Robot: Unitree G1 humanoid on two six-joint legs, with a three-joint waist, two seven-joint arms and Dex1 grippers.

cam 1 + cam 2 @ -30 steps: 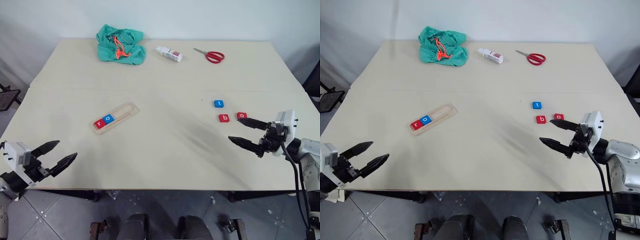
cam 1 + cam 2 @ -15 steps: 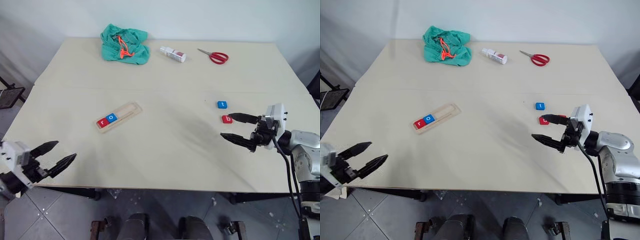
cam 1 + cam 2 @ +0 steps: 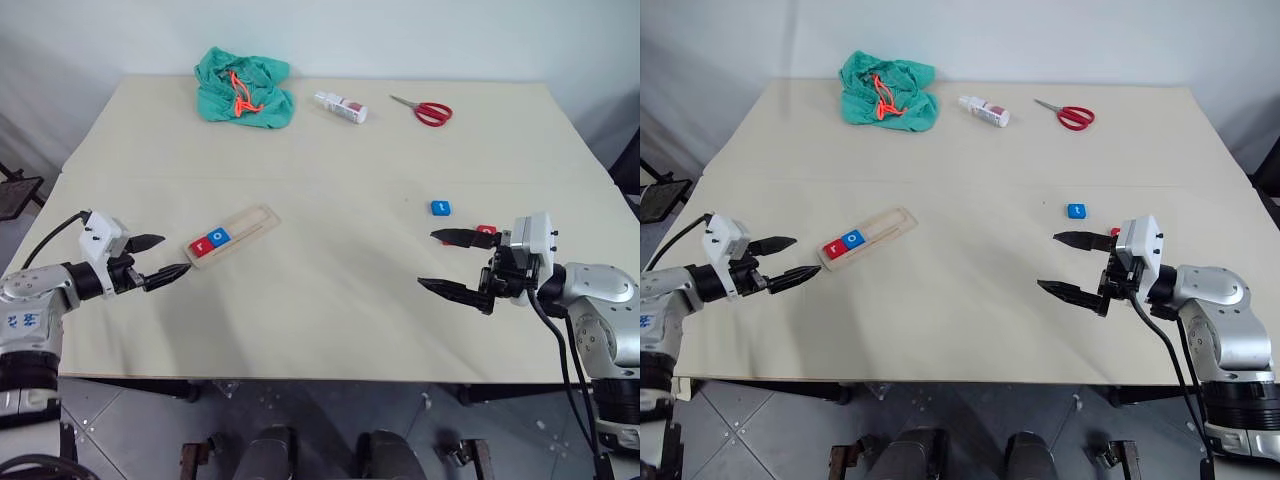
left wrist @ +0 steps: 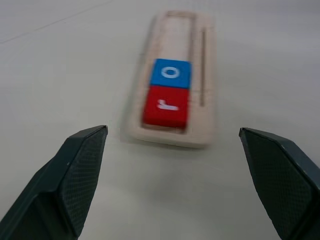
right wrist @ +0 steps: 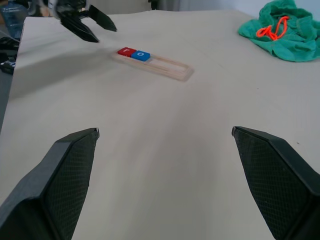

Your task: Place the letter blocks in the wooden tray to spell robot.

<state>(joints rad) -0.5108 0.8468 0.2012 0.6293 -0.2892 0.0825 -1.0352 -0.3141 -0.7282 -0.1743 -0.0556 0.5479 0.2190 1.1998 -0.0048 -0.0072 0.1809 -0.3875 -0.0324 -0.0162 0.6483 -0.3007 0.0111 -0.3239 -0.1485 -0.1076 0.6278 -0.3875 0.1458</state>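
Wooden tray [image 3: 231,234] lies angled on the table [image 3: 330,300] toward its left edge, with a red "r" block [image 4: 167,106] and a blue "o" block [image 4: 170,74] seated side by side at its near end; the rest of the groove is bare. A blue "t" block [image 3: 440,207] sits flat toward the right edge, and a sliver of a red block [image 3: 486,230] shows just behind the right gripper [image 3: 445,263]. Left gripper [image 3: 160,258] hangs just short of the tray's near end, jaws apart, nothing held. Right gripper likewise spread wide and empty, near the loose blocks. The blocks look light, rigid and smooth, and low to the surface: probably best pinched across two opposite side edges, with fingertips close to the tabletop, or they may skate away. The tray looks light enough to slide if nudged. Green cloth bag [image 3: 241,88], small bottle [image 3: 339,105] and red-handled scissors [image 3: 424,110] lie along the far edge, well apart; nothing stands between the blocks and the tray.
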